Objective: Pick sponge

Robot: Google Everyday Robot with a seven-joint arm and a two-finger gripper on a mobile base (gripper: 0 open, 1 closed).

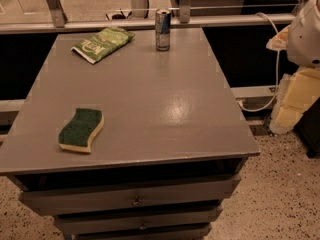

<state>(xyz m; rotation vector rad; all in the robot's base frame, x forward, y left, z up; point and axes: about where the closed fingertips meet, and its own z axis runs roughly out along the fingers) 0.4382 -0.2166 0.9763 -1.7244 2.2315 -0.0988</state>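
Observation:
The sponge lies flat near the front left corner of the grey table. It has a dark green scouring top over pale yellow foam and wavy sides. My gripper hangs at the right edge of the view, below the arm's white housing. It is off the table's right side, well away from the sponge, and holds nothing that I can see.
A green snack packet with white lettering lies at the back left. An upright drink can stands at the back middle. A rail runs behind the table. Drawers sit under the tabletop. A white cable hangs at the right.

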